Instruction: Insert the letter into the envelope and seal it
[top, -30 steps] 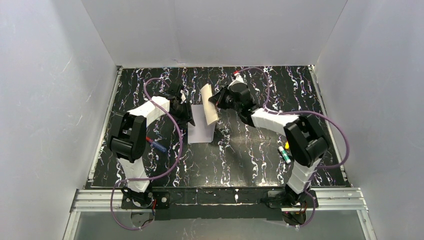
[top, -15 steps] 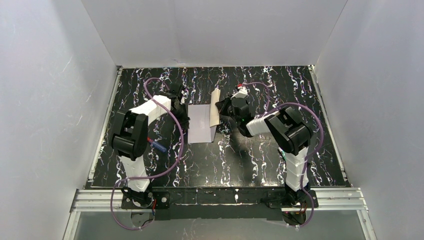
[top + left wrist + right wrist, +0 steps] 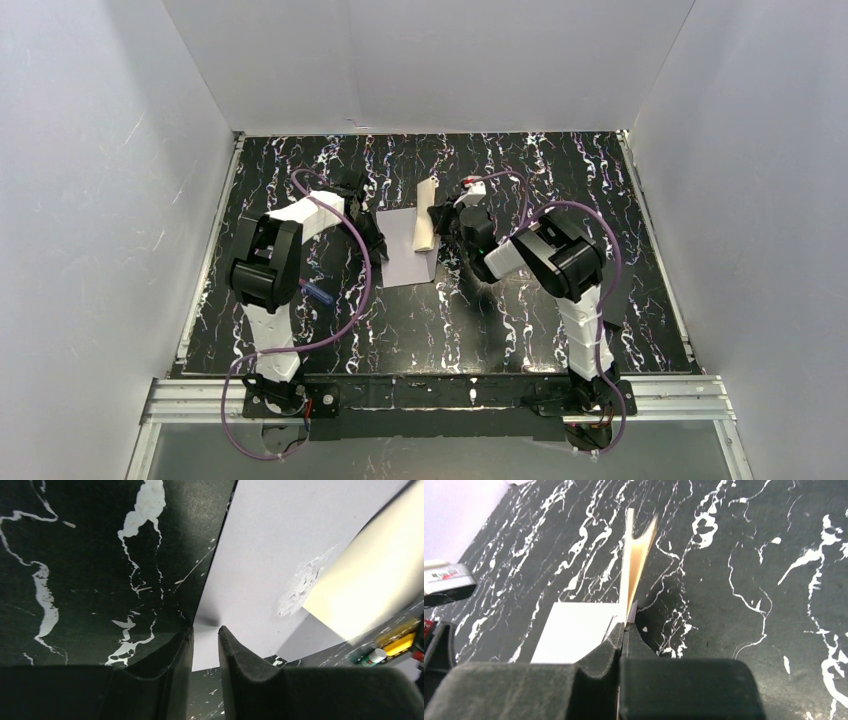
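From above, your envelope [image 3: 400,255] lies flat on the tabletop [image 3: 500,320], the letter [image 3: 427,215] standing along its right edge. Left wrist: your left hand [image 3: 206,628] is released, fingers [image 3: 165,660] narrowly parted (envelope showing between). Right wrist: your right hand [image 3: 624,625] is clenched on the letter's edge.

Black marble-look table [image 3: 640,300] w/ white walls [image 3: 450,60] on 3 sides. Blue pen [image 3: 318,293] lies at left. Green item [image 3: 369,658] beside yellow item [image 3: 400,641], both blurry.
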`<act>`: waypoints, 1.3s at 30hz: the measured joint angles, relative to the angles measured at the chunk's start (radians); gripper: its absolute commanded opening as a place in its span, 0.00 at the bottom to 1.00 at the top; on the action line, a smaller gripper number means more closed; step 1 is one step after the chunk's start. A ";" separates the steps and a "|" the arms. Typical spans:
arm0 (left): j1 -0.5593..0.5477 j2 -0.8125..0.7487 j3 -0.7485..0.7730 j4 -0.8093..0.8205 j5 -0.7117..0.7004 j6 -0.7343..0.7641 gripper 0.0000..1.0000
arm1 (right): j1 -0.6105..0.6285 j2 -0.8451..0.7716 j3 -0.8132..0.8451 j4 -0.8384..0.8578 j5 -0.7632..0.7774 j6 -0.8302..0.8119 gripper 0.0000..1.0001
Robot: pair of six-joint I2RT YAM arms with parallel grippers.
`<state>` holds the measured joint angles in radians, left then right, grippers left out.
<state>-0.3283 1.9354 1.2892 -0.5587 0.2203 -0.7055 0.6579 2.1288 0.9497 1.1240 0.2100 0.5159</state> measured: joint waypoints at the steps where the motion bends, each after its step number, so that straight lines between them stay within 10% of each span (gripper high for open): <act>1: 0.000 0.002 0.000 0.002 0.009 -0.010 0.24 | 0.003 0.011 0.000 0.005 0.000 -0.001 0.01; 16: 0.003 0.029 0.018 -0.003 0.064 -0.065 0.20 | 0.005 0.026 0.000 -0.008 -0.052 -0.021 0.01; 39: 0.008 0.005 0.005 0.112 0.022 -0.146 0.28 | 0.003 -0.073 0.101 -0.558 0.010 0.365 0.01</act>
<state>-0.3199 1.9400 1.2945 -0.4469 0.2424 -0.8513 0.6613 2.0556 1.0504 0.5655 0.2195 0.8806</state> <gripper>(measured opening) 0.243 0.027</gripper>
